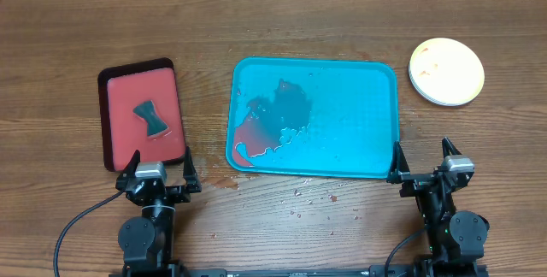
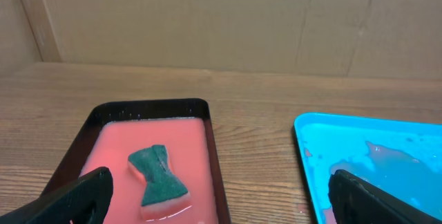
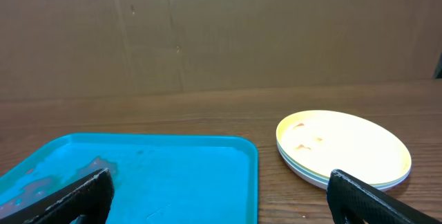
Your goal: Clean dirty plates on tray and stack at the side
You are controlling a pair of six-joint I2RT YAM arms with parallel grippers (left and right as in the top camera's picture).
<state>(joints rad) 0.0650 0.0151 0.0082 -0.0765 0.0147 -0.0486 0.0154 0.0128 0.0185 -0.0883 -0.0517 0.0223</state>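
Observation:
The turquoise tray (image 1: 342, 140) lies mid-table with pink liquid pooled in its left part and no plate on it; it also shows in the left wrist view (image 2: 366, 148) and the right wrist view (image 3: 173, 175). The plates (image 1: 446, 72) sit stacked on the wood to the tray's right, yellowish one on top with faint orange marks (image 3: 343, 146). My left gripper (image 1: 160, 167) rests open at the front left, near the red tray's front edge. My right gripper (image 1: 422, 160) stands open at the tray's front right corner. Neither holds anything.
A black-rimmed red tray (image 1: 115, 132) of pink liquid stands left of the turquoise tray, a green sponge (image 1: 151, 118) lying in it (image 2: 157, 175). Small drops and crumbs (image 1: 299, 196) dot the wood in front of the turquoise tray.

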